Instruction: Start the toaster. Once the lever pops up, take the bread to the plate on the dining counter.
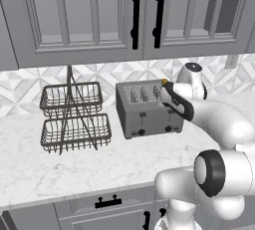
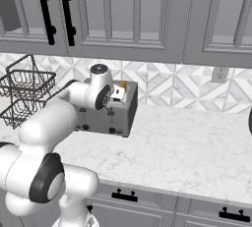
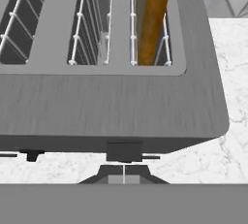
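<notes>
Bread (image 3: 153, 19) stands in toaster (image 3: 111, 106); shut gripper (image 3: 124, 173) above lever (image 3: 124, 150).

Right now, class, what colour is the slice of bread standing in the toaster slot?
Golden-orange tan; the bread shows best in the hand view.

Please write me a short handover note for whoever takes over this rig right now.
Gripper: shut, holding nothing, at the front edge of the toaster, right by the right-hand lever.
Bread: standing upright in the toaster's rightmost slot, its top sticking out above the slot.
Toaster: on the marble worktop, to the right of the wire basket rack.
Done: arm brought to the lever.
Cannot tell from these views whether the lever has been pushed down yet.
Left: confirm the start, wait for the pop-up, lift the bread out and carry it to the plate on the dining counter.
</notes>
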Tool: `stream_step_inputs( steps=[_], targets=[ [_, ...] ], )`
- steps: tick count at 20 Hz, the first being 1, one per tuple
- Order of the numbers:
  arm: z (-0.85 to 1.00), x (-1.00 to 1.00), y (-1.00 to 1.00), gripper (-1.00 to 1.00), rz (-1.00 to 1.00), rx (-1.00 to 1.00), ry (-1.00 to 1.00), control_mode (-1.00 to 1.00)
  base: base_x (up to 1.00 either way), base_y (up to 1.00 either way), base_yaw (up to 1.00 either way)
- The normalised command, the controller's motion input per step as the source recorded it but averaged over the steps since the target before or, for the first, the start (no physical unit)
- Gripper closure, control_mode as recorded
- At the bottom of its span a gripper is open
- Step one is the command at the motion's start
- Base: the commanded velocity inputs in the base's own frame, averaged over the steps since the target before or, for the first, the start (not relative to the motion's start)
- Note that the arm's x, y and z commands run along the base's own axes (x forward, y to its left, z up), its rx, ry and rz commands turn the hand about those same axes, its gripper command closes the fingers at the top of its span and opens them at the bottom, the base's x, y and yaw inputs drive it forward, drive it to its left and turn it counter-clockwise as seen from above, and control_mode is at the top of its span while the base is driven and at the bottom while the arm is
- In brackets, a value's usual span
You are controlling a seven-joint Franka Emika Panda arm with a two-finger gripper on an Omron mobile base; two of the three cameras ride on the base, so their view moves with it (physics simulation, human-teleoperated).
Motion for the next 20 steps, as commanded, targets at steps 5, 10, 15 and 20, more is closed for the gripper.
stream_step_inputs(
  steps=[5,10,15,20],
  targets=[
    [-0.36,0.06,0.0,1.0,0.0,0.0,0.0,-1.0,0.0,0.0,0.0],
    [-0.24,0.07,0.0,1.0,0.0,0.0,0.0,-1.0,0.0,0.0,0.0],
    [0.0,0.12,0.0,1.0,0.0,0.0,0.0,-1.0,0.0,0.0,0.0],
    [0.17,0.1,0.0,1.0,0.0,0.0,-0.01,-1.0,0.0,0.0,0.0]
  ],
)
